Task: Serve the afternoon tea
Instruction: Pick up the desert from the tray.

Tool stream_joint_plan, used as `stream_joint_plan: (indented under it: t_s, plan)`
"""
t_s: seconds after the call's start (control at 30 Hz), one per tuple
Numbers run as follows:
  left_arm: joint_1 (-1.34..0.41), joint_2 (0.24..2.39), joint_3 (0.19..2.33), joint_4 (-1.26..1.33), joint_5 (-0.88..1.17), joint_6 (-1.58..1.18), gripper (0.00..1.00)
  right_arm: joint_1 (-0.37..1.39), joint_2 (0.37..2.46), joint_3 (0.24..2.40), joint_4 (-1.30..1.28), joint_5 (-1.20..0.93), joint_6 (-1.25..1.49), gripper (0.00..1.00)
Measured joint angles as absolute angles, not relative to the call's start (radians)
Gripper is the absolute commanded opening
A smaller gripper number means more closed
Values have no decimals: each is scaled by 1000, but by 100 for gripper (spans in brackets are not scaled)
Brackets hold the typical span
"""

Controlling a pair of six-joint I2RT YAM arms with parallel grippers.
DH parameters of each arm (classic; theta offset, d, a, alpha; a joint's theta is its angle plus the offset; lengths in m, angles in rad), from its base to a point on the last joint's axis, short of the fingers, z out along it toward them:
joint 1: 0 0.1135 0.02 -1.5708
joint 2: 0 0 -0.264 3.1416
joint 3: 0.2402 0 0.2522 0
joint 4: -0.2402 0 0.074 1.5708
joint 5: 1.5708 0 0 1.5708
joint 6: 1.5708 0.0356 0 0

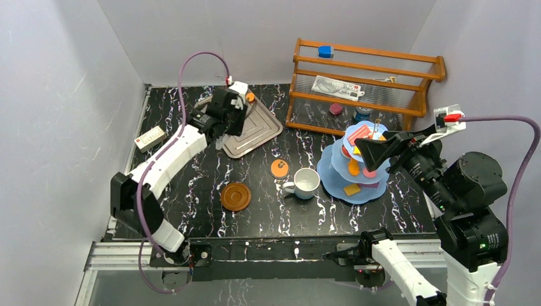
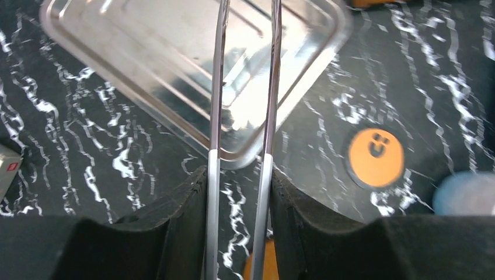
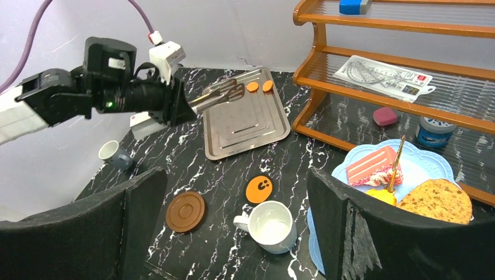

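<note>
My left gripper [image 2: 239,181] is shut on metal tongs [image 2: 217,87], whose tips reach over the silver tray [image 1: 252,131] toward two small orange pastries [image 3: 260,86] at its far edge. The light-blue three-tier stand [image 1: 354,169] on the right carries a pink cake [image 3: 370,165], a cookie [image 3: 438,201] and other pastries. My right gripper [image 3: 233,181] hovers open and holds nothing, beside the stand, which has a white mug [image 1: 306,183] to its left. A brown saucer [image 1: 235,196] lies bare left of the mug. A grey mug [image 3: 114,154] stands at the table's left side.
An orange round coaster with a face [image 1: 279,168] lies between the tray and the white mug. A wooden shelf rack [image 1: 367,83] at the back right holds a blue block, a packet, a pink item and a blue jar. A white box [image 1: 150,137] lies by the left wall.
</note>
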State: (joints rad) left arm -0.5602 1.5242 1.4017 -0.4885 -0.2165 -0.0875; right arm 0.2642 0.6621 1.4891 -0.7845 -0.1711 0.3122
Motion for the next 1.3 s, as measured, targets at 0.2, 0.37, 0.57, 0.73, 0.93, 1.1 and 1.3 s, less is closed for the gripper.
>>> stream_joint_plan:
  t_s: [0.2,0.37,0.57,0.73,0.93,1.1,1.3]
  plan:
    - [-387,1651,1451,-463,-178,-58,39,264,651,1467,-784,-170,313,98]
    - [-287,1783,1487,-421,-113,-36,43,264,638,1456,-783,-171,316,99]
    - [-261,1896,1578,-403,-60,1,44,264,638,1456,-783,-171,316,99]
    - [-250,1962,1670,-389,-25,17,44,264,641,1456,-782,-171,316,99]
    - [-215,2050,1750,-381,13,26,45,264,651,1457,-783,-155,315,99]
    - [-199,2103,1773,-380,36,29,45,264,656,1459,-783,-140,315,99]
    - [-199,2118,1774,-382,69,36,46,264,656,1467,-784,-131,314,99]
